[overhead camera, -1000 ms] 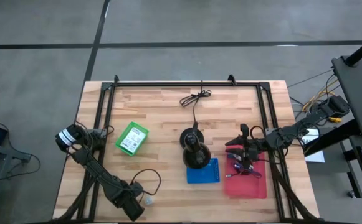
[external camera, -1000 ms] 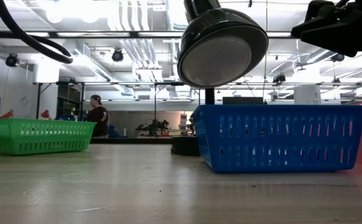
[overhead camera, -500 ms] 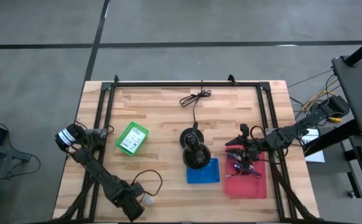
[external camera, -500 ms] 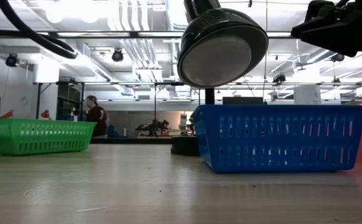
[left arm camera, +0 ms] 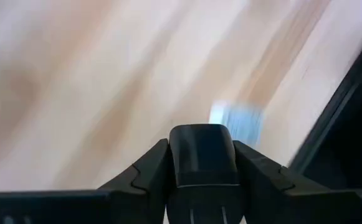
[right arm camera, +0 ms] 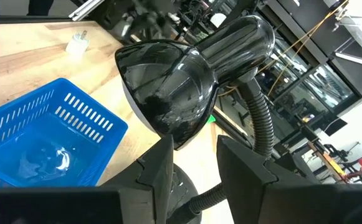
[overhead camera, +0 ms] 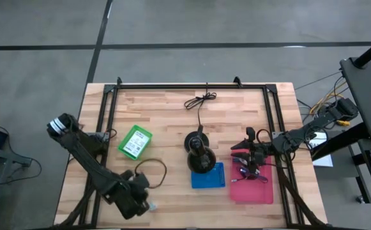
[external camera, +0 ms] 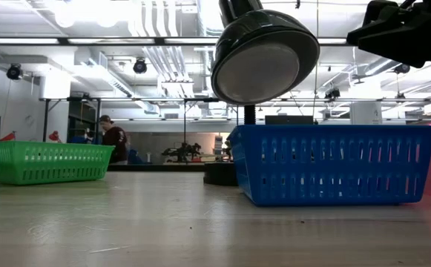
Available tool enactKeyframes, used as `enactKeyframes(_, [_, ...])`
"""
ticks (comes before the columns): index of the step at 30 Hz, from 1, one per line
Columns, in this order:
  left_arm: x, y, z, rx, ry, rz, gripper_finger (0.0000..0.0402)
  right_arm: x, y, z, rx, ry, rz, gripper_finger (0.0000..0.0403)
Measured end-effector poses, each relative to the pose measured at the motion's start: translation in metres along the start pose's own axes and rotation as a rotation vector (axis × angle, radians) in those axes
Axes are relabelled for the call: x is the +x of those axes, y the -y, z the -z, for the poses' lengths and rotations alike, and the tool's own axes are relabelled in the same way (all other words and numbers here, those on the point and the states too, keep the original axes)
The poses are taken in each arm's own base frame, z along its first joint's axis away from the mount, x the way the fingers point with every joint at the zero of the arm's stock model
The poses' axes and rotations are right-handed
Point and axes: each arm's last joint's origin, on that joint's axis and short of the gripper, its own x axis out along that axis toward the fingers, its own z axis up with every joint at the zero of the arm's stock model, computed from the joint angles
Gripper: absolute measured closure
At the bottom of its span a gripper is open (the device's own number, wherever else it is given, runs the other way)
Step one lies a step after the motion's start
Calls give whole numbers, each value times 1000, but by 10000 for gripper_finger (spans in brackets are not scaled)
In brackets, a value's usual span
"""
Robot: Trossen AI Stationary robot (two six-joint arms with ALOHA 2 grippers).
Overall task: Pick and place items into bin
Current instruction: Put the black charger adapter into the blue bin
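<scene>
My left gripper hangs over the table's near left part, shut on a small black block; the arm hides the block in the high view. A small white oddment lies on the wood right beside it and shows as a pale blur in the left wrist view. More items lie in the red tray. My right gripper waits above that tray, open, with nothing between its fingers. The blue bin and the green bin stand on the table. My left gripper pinches the black block between its two fingers; the block's rounded end fills the gap between them. The fingers come from above, pointing steeply down. The wood shows blurred beyond the block, which looks lifted clear.
A black lamp stands behind the blue bin, its head above the bin's rim. A long black cord lies near the far edge. Black frame rails run along both sides. A person stands far behind the table.
My left gripper has risen from the table's near left corner, moved a little toward the far edge and tipped, and the whole arm has swung up with it. The white oddment has stayed where it was.
</scene>
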Motion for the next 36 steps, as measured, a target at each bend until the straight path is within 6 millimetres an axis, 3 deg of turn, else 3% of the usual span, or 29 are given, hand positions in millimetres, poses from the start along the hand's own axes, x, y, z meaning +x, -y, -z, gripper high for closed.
enactKeyframes(7, [-22,5,-30,188,366,53,271,0,0,0,-1,0,0,291])
enactKeyframes(15, [-13,41,-71,609,685,155,271,0,0,0,-1,-1,0,291])
enactKeyframes(21, [1,52,-92,842,828,89,271,0,0,0,6,-2,-2,291])
enactKeyframes(27, [24,58,-115,932,905,43,271,0,-1,1,-1,-6,-5,291])
enactKeyframes(36, [54,56,-125,901,904,-9,271,0,-1,1,-1,-6,-5,291])
